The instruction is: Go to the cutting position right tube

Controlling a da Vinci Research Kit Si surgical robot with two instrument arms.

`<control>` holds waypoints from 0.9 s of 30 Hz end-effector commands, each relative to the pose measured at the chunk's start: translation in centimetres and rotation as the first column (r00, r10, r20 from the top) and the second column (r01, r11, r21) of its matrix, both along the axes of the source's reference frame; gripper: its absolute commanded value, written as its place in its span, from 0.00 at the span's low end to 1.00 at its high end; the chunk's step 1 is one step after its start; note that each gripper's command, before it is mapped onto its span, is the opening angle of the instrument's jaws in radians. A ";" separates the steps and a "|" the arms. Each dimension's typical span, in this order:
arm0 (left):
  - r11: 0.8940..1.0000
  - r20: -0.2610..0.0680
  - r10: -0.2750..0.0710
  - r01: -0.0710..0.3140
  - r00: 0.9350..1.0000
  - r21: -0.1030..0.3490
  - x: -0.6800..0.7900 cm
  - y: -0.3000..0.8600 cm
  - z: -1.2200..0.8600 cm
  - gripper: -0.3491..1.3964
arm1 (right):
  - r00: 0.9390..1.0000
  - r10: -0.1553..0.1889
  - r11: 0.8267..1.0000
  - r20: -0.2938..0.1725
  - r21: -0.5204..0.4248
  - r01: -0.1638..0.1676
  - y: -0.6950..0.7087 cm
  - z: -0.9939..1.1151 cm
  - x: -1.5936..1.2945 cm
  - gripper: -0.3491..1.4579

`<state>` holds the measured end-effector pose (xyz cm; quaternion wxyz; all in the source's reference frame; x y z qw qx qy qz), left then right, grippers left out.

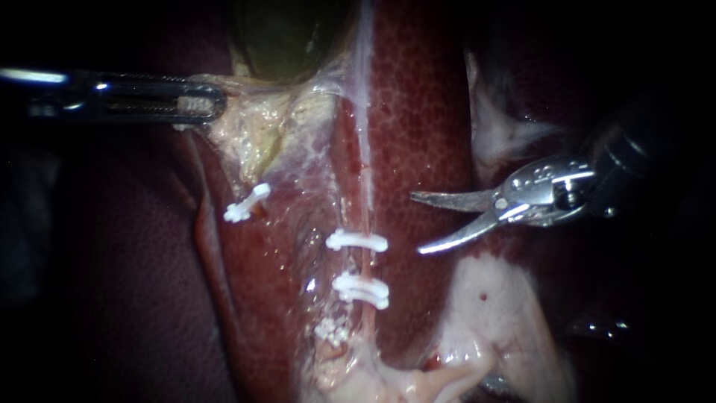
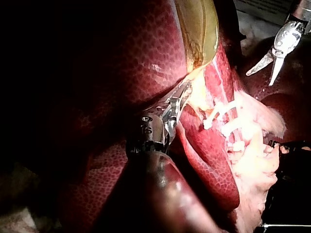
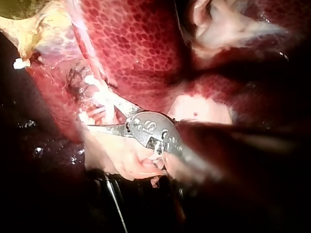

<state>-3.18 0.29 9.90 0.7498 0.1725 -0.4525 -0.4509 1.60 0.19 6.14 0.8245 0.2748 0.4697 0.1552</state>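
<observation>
Right jaws: the two curved blades of my right instrument (image 1: 416, 224) stand open with a clear gap and have hold of nothing.
Their place: over the liver (image 1: 418, 127), beside the right tube (image 1: 366, 186) but apart from it, tips turned toward it.
Left jaws: my left instrument (image 1: 207, 104) is closed on the yellowish lower edge of the gallbladder (image 1: 283, 37).
Right tube: a pale strand running down from the gallbladder. It carries an upper clip (image 1: 356, 240) and a close pair of lower clips (image 1: 362, 291), with a short bare stretch between them.
Step in hand: the approach; by my reading the cutting place is not yet reached.
Next move: carry the open blades across and slightly lower, so the bare stretch lies between them, clear of all the clips.
</observation>
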 end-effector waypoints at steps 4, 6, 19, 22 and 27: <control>1.000 -0.001 0.000 0.000 1.000 -0.001 0.00 -0.01 0.01 0.00 | 0.998 -0.037 0.998 0.051 0.052 0.035 -0.21 0.33 0.00 0.98; 1.000 -0.001 0.000 0.000 1.000 -0.001 0.00 -0.01 0.01 0.00 | 0.997 -0.046 0.997 0.067 0.068 0.042 -0.28 0.48 0.00 0.98; 1.000 -0.002 0.000 0.000 1.000 -0.002 0.00 -0.03 0.02 0.00 | 0.991 -0.101 0.985 0.090 0.150 0.087 -0.77 1.10 0.27 0.98; 1.000 -0.002 -0.001 0.001 1.000 -0.002 -0.01 -0.03 0.02 0.00 | 0.990 -0.109 0.983 0.089 0.160 0.094 -0.81 1.14 0.35 0.98; 1.000 -0.002 -0.001 0.001 1.000 -0.002 -0.01 -0.03 0.02 0.00 | 0.989 -0.117 0.982 0.089 0.159 0.102 -0.84 1.19 0.46 0.98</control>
